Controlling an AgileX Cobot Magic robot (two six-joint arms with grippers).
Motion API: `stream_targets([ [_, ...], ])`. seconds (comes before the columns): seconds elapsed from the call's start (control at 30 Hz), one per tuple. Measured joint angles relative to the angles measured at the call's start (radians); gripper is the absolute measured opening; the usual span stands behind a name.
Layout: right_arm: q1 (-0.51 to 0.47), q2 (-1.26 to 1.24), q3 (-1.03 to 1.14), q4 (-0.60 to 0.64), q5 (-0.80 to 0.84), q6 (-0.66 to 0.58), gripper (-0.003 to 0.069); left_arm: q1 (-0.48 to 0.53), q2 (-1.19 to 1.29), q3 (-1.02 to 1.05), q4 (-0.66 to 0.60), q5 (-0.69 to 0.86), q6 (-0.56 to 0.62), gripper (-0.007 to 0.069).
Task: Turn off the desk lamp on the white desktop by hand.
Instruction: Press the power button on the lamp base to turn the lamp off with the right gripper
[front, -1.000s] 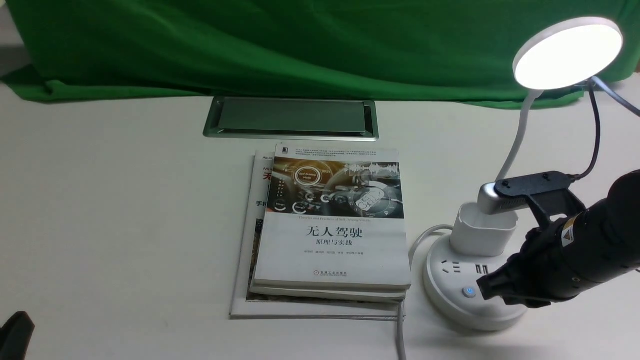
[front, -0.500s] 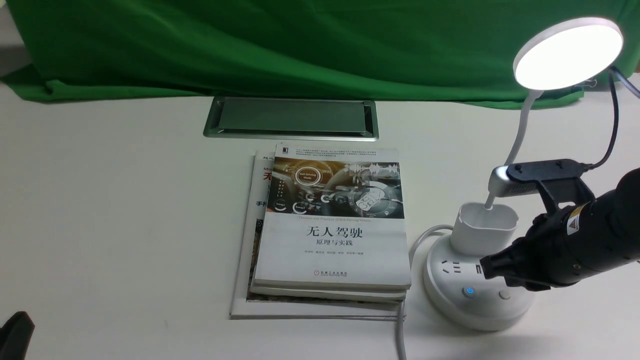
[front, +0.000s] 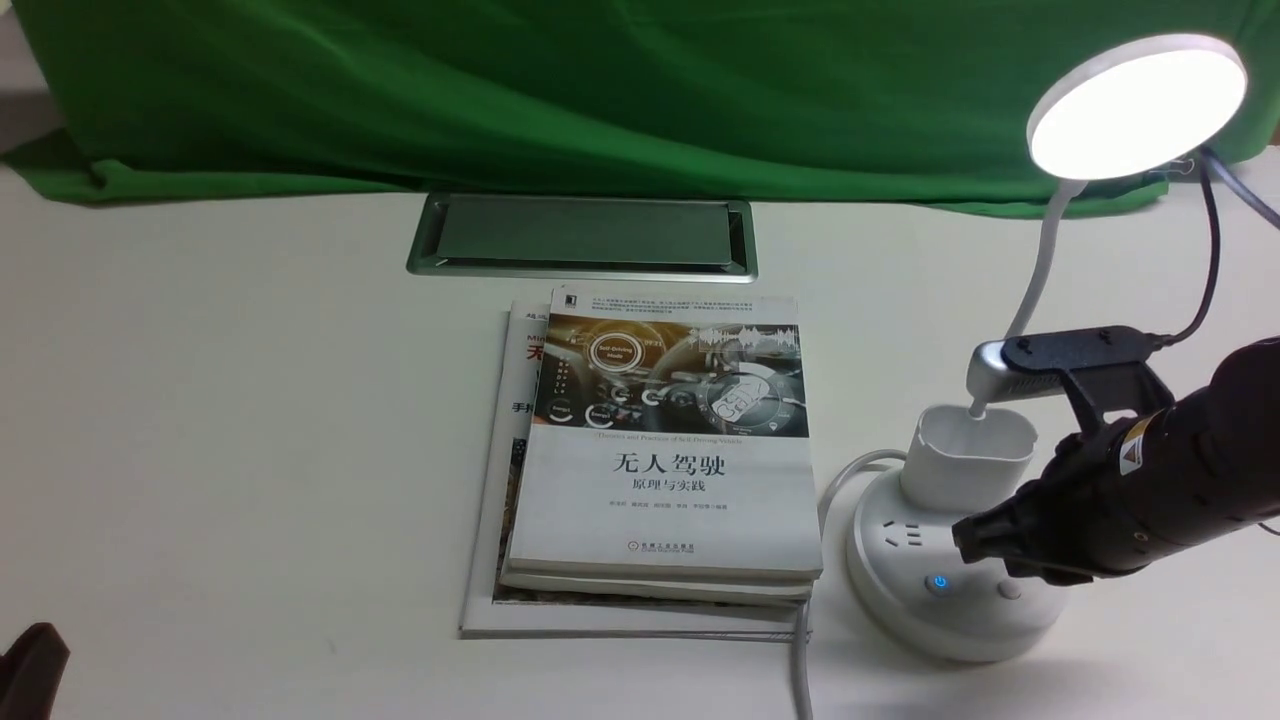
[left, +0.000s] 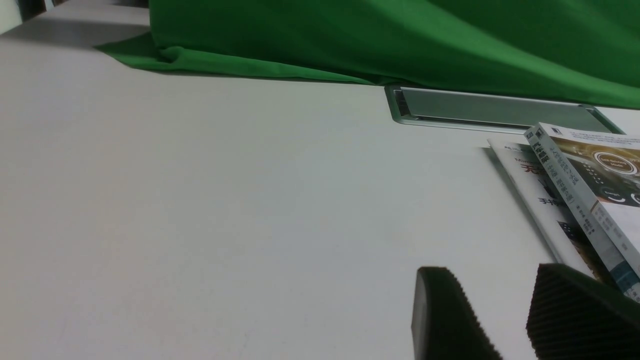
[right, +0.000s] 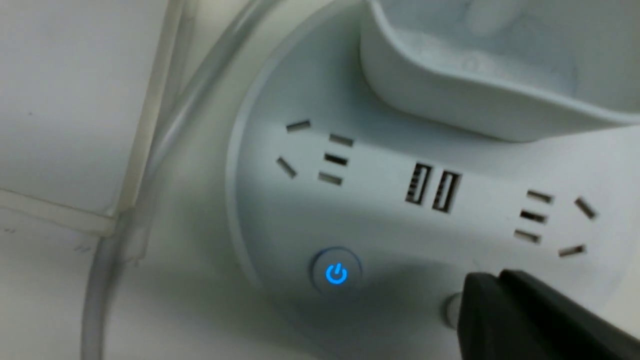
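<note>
The desk lamp stands at the right of the white desktop (front: 250, 400), and its round disc head (front: 1135, 105) is glowing. Its round base (front: 890, 600) carries sockets, a blue-lit power button (front: 938, 584) and a plain button (front: 1010, 590). My right gripper (front: 965, 545) is shut with nothing in it, its tip just above the base behind the two buttons. In the right wrist view the closed tip (right: 475, 295) hangs over the plain button (right: 451, 311), to the side of the blue button (right: 336, 274). My left gripper (left: 492, 272) is open above bare desktop at the near left.
Three stacked books (front: 665, 450) lie left of the lamp base, with the lamp's white cord (front: 800, 660) running along their corner. A silver cable hatch (front: 582, 235) sits behind them. Green cloth (front: 600, 90) covers the back. The lamp's cup holder (front: 968, 455) rises beside my right wrist.
My right gripper moved back a little from beside the blue button, staying low over the base. The lamp head stays lit. The left arm has barely moved.
</note>
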Motion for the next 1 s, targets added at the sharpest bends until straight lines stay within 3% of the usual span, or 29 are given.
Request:
stream_targets([
  [1.0,0.000,0.073,-0.011,-0.010,-0.033,-0.004,0.0029,0.000,0.000,0.000,0.000,0.000,0.021,0.0239],
])
